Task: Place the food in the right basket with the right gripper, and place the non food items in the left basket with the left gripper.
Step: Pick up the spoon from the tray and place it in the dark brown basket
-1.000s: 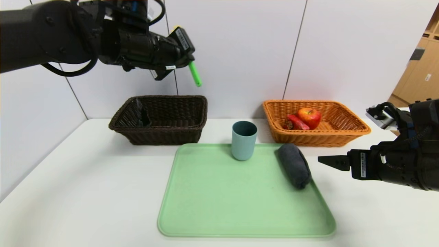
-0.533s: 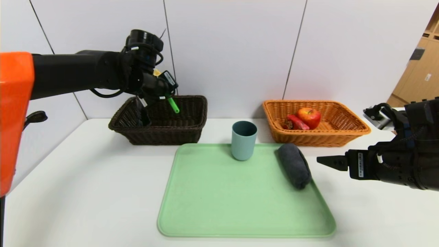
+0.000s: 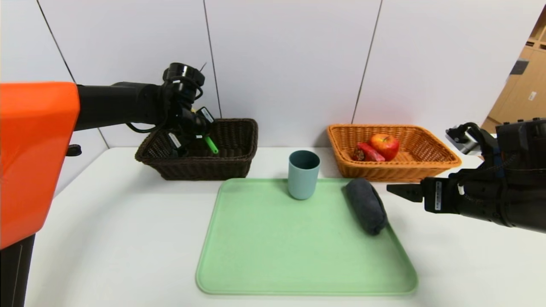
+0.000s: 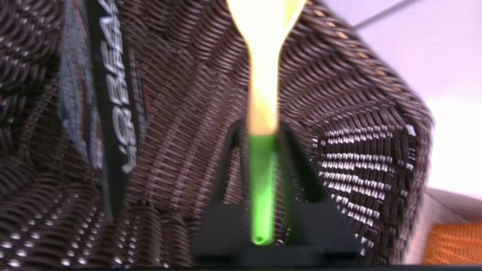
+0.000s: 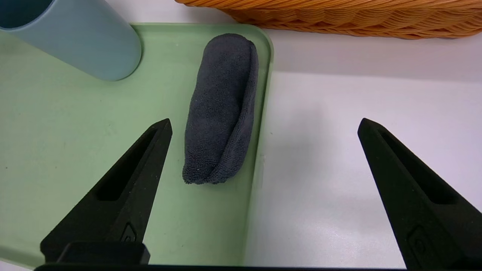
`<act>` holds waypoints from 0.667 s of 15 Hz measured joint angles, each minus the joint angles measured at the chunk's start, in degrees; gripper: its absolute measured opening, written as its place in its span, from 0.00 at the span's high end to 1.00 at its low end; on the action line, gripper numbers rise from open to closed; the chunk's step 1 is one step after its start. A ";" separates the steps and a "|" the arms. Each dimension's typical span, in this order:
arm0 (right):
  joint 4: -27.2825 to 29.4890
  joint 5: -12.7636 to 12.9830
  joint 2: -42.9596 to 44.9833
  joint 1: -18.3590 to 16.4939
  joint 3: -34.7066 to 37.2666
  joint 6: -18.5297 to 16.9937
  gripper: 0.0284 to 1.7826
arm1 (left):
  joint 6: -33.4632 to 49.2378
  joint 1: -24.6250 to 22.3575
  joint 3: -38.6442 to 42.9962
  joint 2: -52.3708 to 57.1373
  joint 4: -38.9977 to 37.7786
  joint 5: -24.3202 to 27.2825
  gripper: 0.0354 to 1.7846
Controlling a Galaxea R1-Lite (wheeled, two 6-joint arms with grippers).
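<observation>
The left hand (image 3: 197, 133) has dropped from high above into the left basket (image 3: 230, 166), carrying the pasta spoon (image 4: 262, 113); its fingers flank the green handle closely, though whether they grip it I cannot tell. A dark bottle (image 4: 109, 109) lying in that basket reads "L'OREAL". Right of this basket, a green tray (image 3: 273, 264) on the white worktop (image 3: 106, 238) holds the teal-grey cup (image 3: 303, 174) and rolled cloth (image 3: 366, 205). Further right, the right basket (image 3: 422, 168) contains the apple (image 3: 384, 146) and red carton (image 3: 370, 152). The right hand (image 5: 263, 130), spread wide and empty, hovers beside the cloth. White wall panels stand behind.
</observation>
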State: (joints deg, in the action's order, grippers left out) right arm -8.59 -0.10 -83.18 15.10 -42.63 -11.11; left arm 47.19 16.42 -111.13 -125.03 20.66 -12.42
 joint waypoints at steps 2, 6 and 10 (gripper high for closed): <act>0.00 0.02 -0.17 0.00 0.00 0.00 0.04 | 0.00 -0.02 -0.12 -0.22 -0.05 0.05 0.59; 0.88 0.07 -0.50 0.77 -1.91 -0.13 0.04 | -0.33 0.00 -0.30 0.57 0.09 0.05 0.37; 1.18 3.18 -2.55 4.07 -5.83 -0.20 0.04 | -0.69 0.00 -0.30 1.60 -0.05 -0.15 0.24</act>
State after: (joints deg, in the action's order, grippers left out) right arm -7.41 3.08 -85.72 19.18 -48.46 -11.30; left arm 46.49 16.42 -111.43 -123.43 20.61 -12.57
